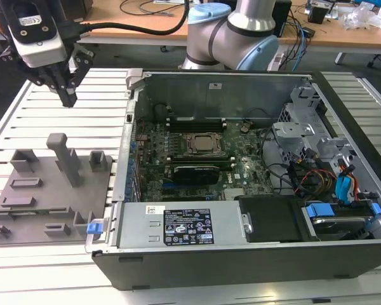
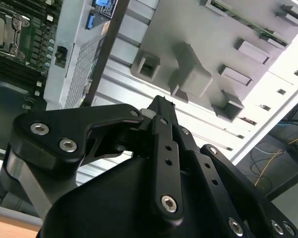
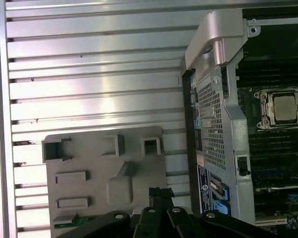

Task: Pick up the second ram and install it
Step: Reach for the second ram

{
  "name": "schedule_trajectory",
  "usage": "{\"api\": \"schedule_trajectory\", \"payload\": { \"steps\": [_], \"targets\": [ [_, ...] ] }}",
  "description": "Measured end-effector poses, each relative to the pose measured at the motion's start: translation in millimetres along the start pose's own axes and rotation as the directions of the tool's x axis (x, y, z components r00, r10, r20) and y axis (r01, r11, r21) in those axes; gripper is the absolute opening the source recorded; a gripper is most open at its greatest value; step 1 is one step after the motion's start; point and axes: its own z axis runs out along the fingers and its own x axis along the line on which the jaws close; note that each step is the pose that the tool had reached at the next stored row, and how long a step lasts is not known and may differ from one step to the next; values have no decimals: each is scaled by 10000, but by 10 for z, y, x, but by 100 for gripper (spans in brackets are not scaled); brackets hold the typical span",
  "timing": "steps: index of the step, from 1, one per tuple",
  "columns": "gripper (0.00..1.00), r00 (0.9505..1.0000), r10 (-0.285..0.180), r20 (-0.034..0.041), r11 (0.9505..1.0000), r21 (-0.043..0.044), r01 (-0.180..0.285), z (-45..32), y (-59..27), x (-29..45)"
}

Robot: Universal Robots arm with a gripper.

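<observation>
We are logging: fingers (image 1: 68,96) pressed together, holding nothing, hovering above the tabletop (image 1: 101,101), well apart from the ram stick (image 3: 72,219) lying in the grey tray (image 1: 51,184). Likely risk: descending while closed, they would be striking the tray's tall post.

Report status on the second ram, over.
Gripper empty, jaws shut, hovering above table beside case. Second ram seated in grey tray, untouched. Tall post stands close below gripper.

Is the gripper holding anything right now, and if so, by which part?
Nothing is held. The gripper hangs shut and empty, apart from the ram lying in the tray.
</observation>
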Motion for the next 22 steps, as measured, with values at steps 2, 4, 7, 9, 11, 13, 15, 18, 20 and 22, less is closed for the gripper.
{"api": "schedule_trajectory", "payload": {
  "steps": [2, 4, 7, 9, 11, 13, 15, 18, 20, 22],
  "targets": [
    [11, 10000, 0, -1, 10000, 0, 0, 0, -4, 53],
    [11, 10000, 0, 0, 10000, 1, 0, 0, -8, 107],
    [11, 10000, 1, -1, 10000, 1, -1, 0, -14, 182],
    [11, 10000, 0, 0, 10000, 0, 0, 1, -20, 265],
    [11, 10000, 0, 0, 10000, 0, 0, 1, -24, 324],
    [11, 10000, 1, 0, 10000, 1, -1, 1, -31, 414],
    [11, 10000, 1, 0, 10000, 0, -1, 1, -36, 482],
    [11, 10000, 0, 0, 10000, 0, 0, 1, -56, 552],
    [11, 10000, 1, -1, 10000, 0, -1, -3, -116, 619],
    [11, 10000, 0, -1, 10000, 1, 0, -6, -197, 665]
  ]
}}
